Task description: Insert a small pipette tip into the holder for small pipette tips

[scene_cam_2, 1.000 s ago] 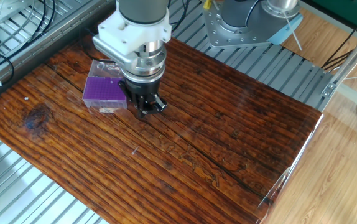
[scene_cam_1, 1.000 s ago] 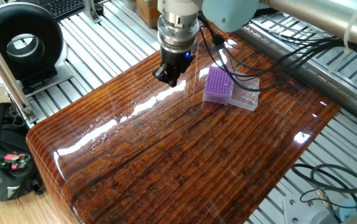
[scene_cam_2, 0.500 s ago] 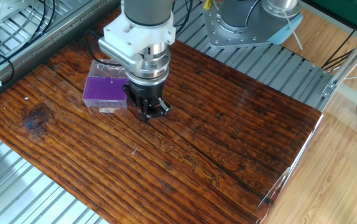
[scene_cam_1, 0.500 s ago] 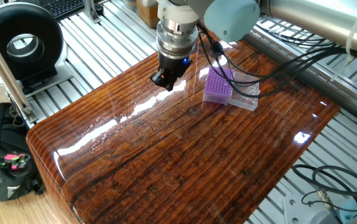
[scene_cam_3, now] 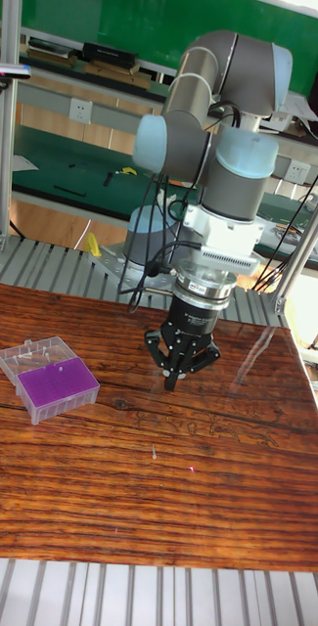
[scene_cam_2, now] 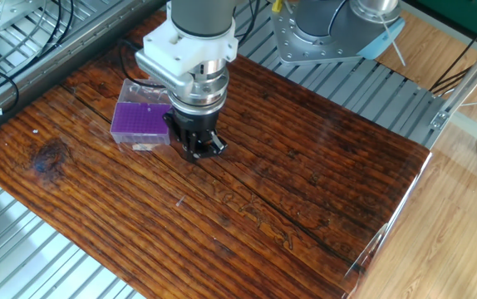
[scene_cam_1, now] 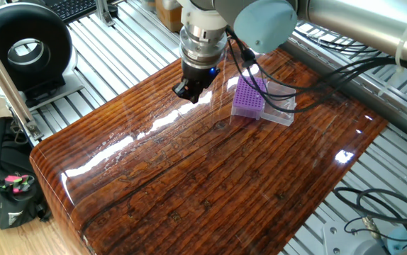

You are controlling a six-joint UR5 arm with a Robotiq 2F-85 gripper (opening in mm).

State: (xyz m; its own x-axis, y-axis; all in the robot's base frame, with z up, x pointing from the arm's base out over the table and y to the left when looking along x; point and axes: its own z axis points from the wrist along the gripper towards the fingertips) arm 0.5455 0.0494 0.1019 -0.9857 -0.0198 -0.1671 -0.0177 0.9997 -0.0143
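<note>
The holder for small pipette tips [scene_cam_1: 248,98] is a purple block with a grid of tiny holes, joined to a clear box part [scene_cam_3: 33,353]. It lies flat on the wooden table [scene_cam_2: 305,191]. My gripper [scene_cam_3: 176,378] points down well above the wood. It hovers beside the holder [scene_cam_2: 139,120], a short way off its near side in the other fixed view. The black fingers [scene_cam_2: 199,149] meet at their tips, and no tip shows between them. A tiny pale sliver [scene_cam_3: 154,451] lies on the wood in front of the gripper. It may be a small pipette tip, but it is too small to tell.
Slotted aluminium rails [scene_cam_1: 118,49] surround the table. A black round device [scene_cam_1: 23,49] and a black bag [scene_cam_1: 5,177] sit beyond the left edge in one fixed view. Cables [scene_cam_1: 374,78] run behind the holder. The arm's base [scene_cam_2: 330,29] stands at the far edge.
The gripper has drifted a little away from the holder. Its fingers stay together and the holder has not moved.
</note>
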